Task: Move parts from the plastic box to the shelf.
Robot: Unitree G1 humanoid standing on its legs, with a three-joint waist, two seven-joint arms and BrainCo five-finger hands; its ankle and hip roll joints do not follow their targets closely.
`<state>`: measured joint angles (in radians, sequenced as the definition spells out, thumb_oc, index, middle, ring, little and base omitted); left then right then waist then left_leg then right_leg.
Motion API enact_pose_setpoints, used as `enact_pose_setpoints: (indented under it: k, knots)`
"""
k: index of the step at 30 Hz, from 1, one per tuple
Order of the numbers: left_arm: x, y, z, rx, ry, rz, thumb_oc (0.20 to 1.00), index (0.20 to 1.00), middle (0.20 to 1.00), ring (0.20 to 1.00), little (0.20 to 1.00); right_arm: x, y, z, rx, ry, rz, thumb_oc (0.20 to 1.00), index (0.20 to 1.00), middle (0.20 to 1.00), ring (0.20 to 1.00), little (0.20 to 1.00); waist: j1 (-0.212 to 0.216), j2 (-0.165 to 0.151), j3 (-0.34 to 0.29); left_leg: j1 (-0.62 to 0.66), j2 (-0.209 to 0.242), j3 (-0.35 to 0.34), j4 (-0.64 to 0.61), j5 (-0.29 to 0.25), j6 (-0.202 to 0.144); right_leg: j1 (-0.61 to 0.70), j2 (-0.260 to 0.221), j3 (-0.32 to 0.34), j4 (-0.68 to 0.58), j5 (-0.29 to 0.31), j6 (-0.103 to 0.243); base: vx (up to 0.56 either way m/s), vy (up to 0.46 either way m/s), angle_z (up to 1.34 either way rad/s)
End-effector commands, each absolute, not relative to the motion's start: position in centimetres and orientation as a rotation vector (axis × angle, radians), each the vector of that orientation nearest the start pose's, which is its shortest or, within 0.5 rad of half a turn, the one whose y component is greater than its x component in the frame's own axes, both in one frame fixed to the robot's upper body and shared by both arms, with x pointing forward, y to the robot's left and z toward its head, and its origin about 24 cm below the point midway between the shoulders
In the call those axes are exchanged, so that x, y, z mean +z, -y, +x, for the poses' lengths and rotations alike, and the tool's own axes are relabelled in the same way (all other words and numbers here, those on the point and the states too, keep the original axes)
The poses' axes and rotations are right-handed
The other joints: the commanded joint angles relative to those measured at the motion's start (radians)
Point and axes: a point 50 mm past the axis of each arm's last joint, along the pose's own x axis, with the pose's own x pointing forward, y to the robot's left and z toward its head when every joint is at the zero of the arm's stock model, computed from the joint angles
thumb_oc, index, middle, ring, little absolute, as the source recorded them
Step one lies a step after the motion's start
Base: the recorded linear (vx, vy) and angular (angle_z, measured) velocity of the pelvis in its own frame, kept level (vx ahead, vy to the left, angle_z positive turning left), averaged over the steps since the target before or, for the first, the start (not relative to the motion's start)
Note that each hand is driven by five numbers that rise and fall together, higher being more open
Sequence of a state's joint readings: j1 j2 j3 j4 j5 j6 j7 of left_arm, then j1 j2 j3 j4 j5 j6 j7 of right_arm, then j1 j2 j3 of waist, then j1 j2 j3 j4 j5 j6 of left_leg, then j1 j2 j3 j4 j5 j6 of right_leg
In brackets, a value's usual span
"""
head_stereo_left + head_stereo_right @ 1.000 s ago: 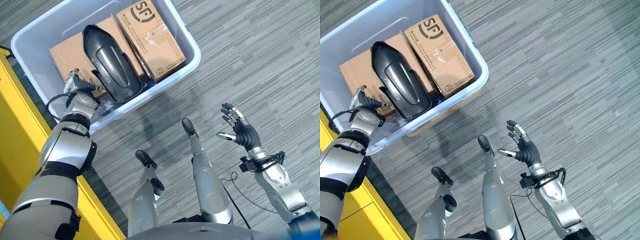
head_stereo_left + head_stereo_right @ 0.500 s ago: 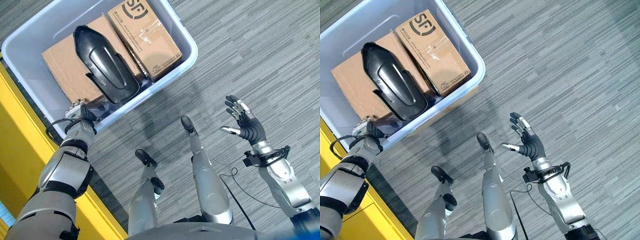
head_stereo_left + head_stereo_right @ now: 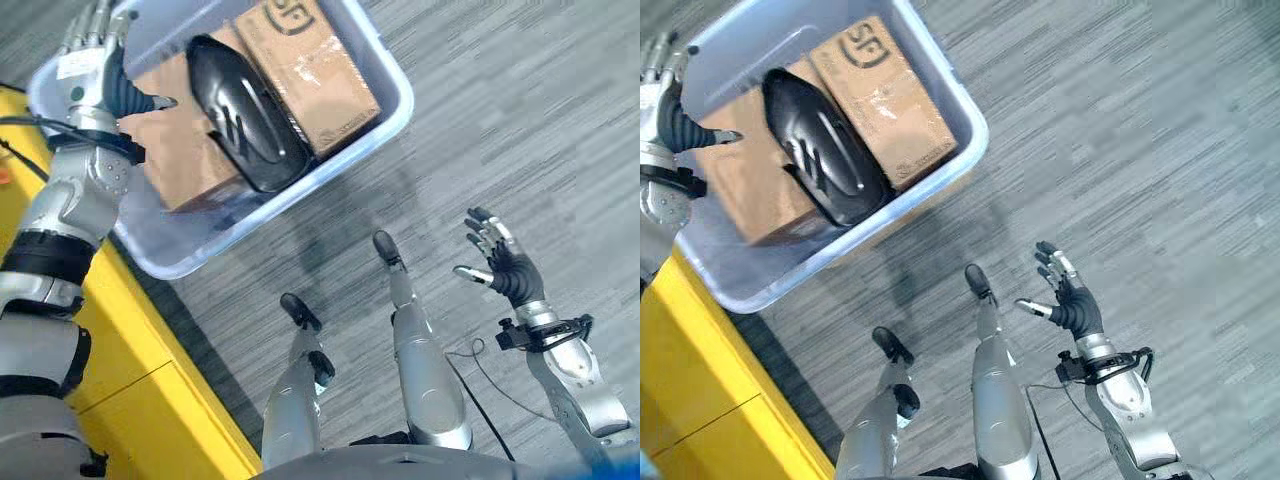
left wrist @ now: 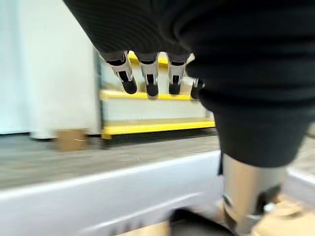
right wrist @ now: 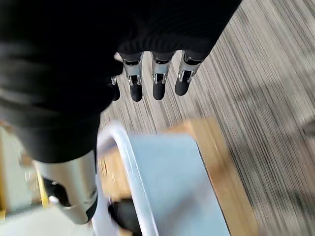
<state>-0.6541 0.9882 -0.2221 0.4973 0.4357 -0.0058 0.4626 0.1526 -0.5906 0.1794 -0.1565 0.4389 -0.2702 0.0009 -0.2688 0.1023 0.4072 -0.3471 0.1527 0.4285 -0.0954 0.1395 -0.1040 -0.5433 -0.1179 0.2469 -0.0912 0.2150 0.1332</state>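
— Looking into the plastic box (image 3: 395,100), what can you make out?

— Its far corner is cut off by the edge of both eye views. Inside, a glossy black part (image 3: 245,115) lies on one of two cardboard boxes. It covers part of the plain cardboard box (image 3: 185,160), and whatever is under that box is hidden.

— Any writing?

— The printed cardboard box (image 3: 315,70) carries a round dark logo and small print along one edge, but the print is too small to read.

— Where is the left hand?

— The left hand (image 3: 105,65) hovers over the box's rim at the far left side, fingers straight and spread, thumb pointing toward the black part without touching it. It holds nothing. In its wrist view the fingers (image 4: 147,78) hang straight, with the pale rim of the box below and a yellow shelf (image 4: 157,128) in the distance; the lower part of that view is smeared.

— And the right one?

— The right hand (image 3: 1070,300) is raised over the grey striped floor (image 3: 540,120), well apart from the box, fingers loosely spread and empty.

— Anything beside the box?

— A yellow unit (image 3: 130,370) runs along the box's left side, cut off at the edge.
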Motion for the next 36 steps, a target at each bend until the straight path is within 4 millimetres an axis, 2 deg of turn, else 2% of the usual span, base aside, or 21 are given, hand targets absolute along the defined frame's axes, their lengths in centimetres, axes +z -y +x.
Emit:
enact_pose_setpoints:
  k: [1, 7, 16, 20, 28, 36]
  knots:
    - [22.7, -33.8, 31.4, 0.686, 0.363, 1.495, 1.0, 1.0, 1.0, 1.0, 1.0, 9.6, 21.6, 22.3, 0.16, 0.285, -0.102, 1.0, 1.0, 1.0, 1.0, 1.0, 0.009, -0.025, 0.034, 0.132, 0.041, -0.067, 0.02, -0.088, -0.043, 0.028, -0.09, -0.08, 0.151, -0.133, 0.054, 0.0, 0.016, 0.16]
    - [22.4, -34.9, 28.8, 0.759, 0.376, 1.529, 1.0, 1.0, 1.0, 1.0, 1.0, 9.7, 21.7, 22.4, 0.165, 0.267, -0.122, 1.0, 1.0, 1.0, 1.0, 1.0, 0.016, -0.018, 0.031, 0.137, 0.036, -0.07, 0.018, -0.096, -0.042, 0.033, -0.096, -0.081, 0.146, -0.134, 0.049, 0.0, 0.017, 0.1]
    - [22.9, -33.9, 28.1, 0.769, 0.459, 1.521, 1.0, 1.0, 1.0, 1.0, 1.0, 9.8, 21.8, 22.5, 0.153, 0.272, -0.124, 1.0, 1.0, 1.0, 1.0, 1.0, 0.016, -0.019, 0.033, 0.141, 0.034, -0.073, 0.018, -0.1, -0.039, 0.037, -0.095, -0.081, 0.145, -0.135, 0.046, 0.0, 0.002, -0.02]
    - [23.9, -32.0, 28.7, 0.756, 0.584, 1.472, 1.0, 1.0, 1.0, 1.0, 1.0, 10.0, 21.7, 22.4, 0.148, 0.289, -0.122, 1.0, 1.0, 1.0, 1.0, 1.0, 0.011, -0.025, 0.037, 0.139, 0.034, -0.076, 0.019, -0.099, -0.038, 0.04, -0.096, -0.079, 0.142, -0.134, 0.045, 0.0, 0.0, 0.0]
    - [24.5, -29.7, 29.9, 0.719, 0.685, 1.445, 1.0, 1.0, 1.0, 1.0, 1.0, 10.0, 21.5, 22.4, 0.145, 0.295, -0.118, 1.0, 1.0, 1.0, 1.0, 1.0, 0.004, -0.03, 0.037, 0.137, 0.034, -0.08, 0.02, -0.097, -0.038, 0.041, -0.093, -0.079, 0.139, -0.132, 0.045, 0.0, 0.0, 0.0]
    - [23.7, -25.8, 34.0, 0.596, 0.684, 1.388, 1.0, 1.0, 1.0, 1.0, 1.0, 9.9, 21.0, 22.4, 0.152, 0.303, -0.115, 1.0, 1.0, 1.0, 1.0, 1.0, -0.018, -0.041, 0.044, 0.129, 0.034, -0.083, 0.028, -0.096, -0.037, 0.033, -0.088, -0.075, 0.144, -0.13, 0.046, 0.0, 0.0, 0.0]
